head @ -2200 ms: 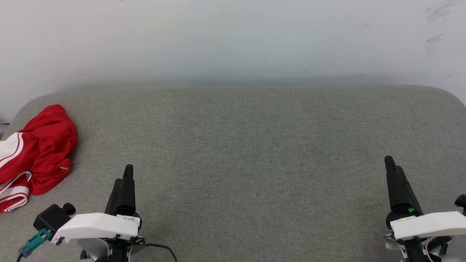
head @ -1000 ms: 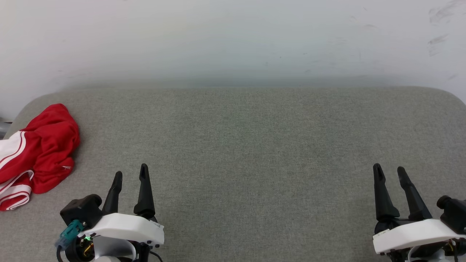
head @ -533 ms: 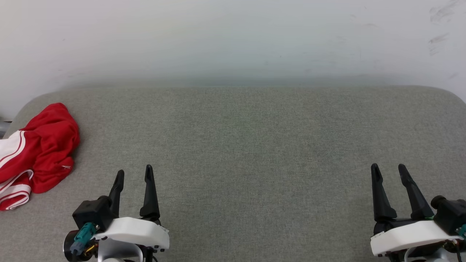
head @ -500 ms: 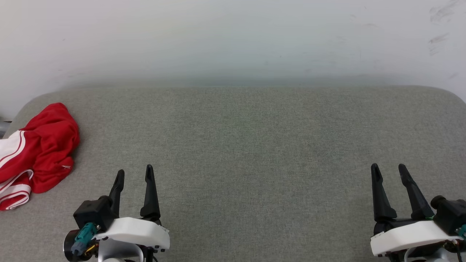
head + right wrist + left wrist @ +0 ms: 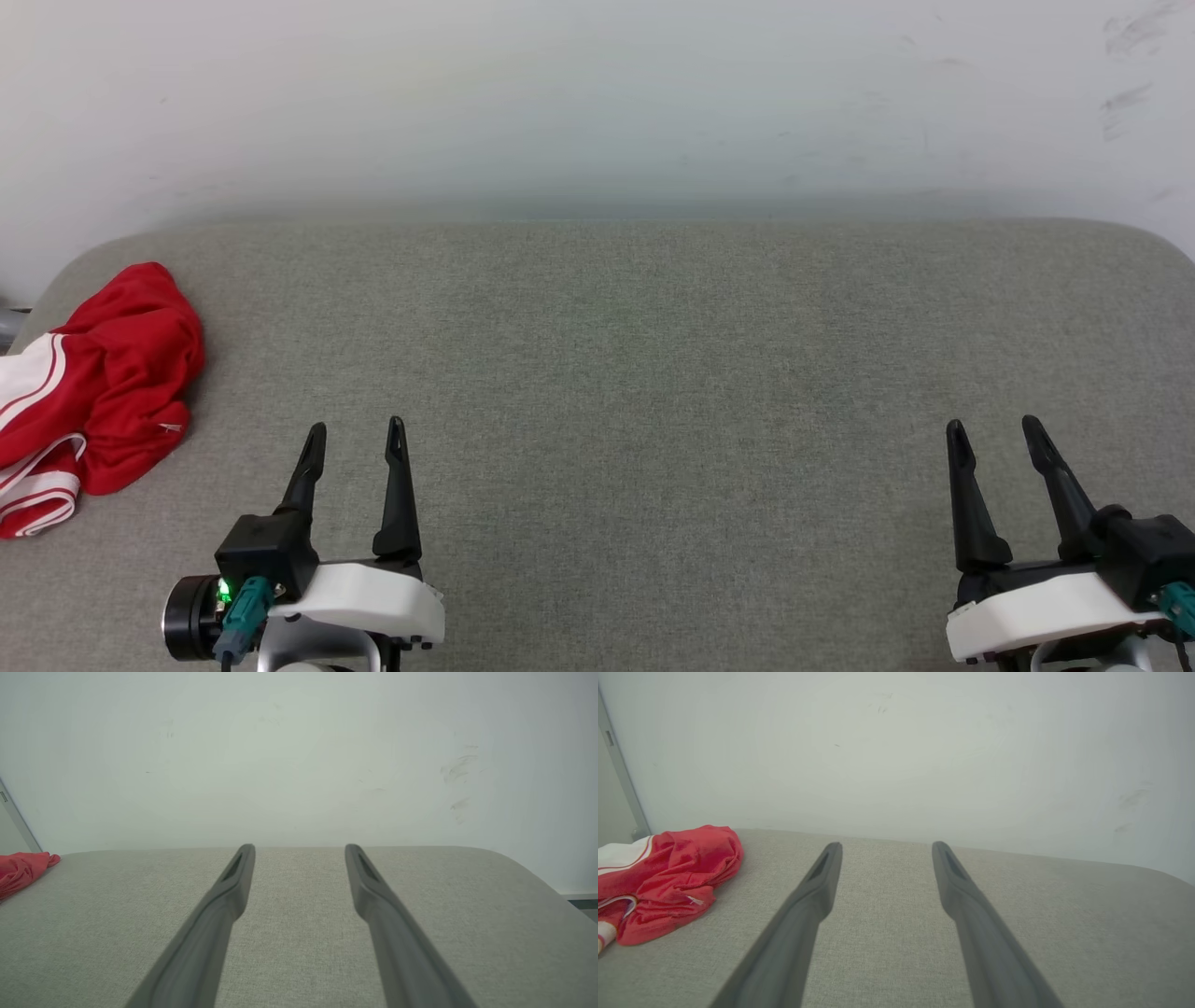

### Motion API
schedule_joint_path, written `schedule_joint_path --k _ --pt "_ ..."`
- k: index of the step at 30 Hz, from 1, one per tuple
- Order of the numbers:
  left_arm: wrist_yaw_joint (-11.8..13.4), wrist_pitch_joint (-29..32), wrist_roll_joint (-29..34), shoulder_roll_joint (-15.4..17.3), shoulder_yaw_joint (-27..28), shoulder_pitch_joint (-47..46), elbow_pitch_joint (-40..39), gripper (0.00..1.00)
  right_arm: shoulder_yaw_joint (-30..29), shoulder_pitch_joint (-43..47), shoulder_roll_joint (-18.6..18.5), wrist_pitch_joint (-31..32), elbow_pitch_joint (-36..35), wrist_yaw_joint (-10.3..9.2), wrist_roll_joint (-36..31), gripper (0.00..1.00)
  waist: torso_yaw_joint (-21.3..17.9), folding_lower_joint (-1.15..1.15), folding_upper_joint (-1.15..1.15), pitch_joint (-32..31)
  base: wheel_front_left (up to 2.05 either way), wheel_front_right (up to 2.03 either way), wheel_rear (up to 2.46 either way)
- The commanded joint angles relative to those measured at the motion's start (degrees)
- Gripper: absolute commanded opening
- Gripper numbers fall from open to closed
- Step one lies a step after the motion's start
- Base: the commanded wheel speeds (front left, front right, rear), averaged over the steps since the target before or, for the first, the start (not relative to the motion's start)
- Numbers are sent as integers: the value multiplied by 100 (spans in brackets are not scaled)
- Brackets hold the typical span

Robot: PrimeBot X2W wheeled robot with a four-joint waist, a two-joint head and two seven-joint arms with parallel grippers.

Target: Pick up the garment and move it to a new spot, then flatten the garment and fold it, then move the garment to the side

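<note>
My left fingers [image 5: 398, 467] and my right fingers [image 5: 962, 476] are both spread wide and hold nothing. The garment [image 5: 103, 373] lies in a red and white heap at the far left end of the grey counter [image 5: 653, 373], well apart from my left fingers. I think it could slide off that end if I push it while reaching. If I pinch just a thin bit, it may slip out. My right fingers are too far away to help.

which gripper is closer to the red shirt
Left. The left gripper sits open just right of the crumpled red shirt, apart from it; the right gripper is open across the grey surface.
</note>
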Motion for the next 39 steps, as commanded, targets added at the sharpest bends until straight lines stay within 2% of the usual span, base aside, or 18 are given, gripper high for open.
schedule_joint_path --k 1,26,39 --pt "-19 -50 144 5 -9 33 -42 100 2 26 5 -63 -68 -1 -113 100 3 0 0 0 0 0 0" --pt "-244 -320 1078 -199 169 115 33 100 7 119 7 -319 -113 -3 -541 100 19 0 0 -6 0 0 0" --pt "-383 -319 992 -277 310 139 127 100 -16 139 7 -312 32 -3 -91 100 33 0 0 -2 0 0 0"
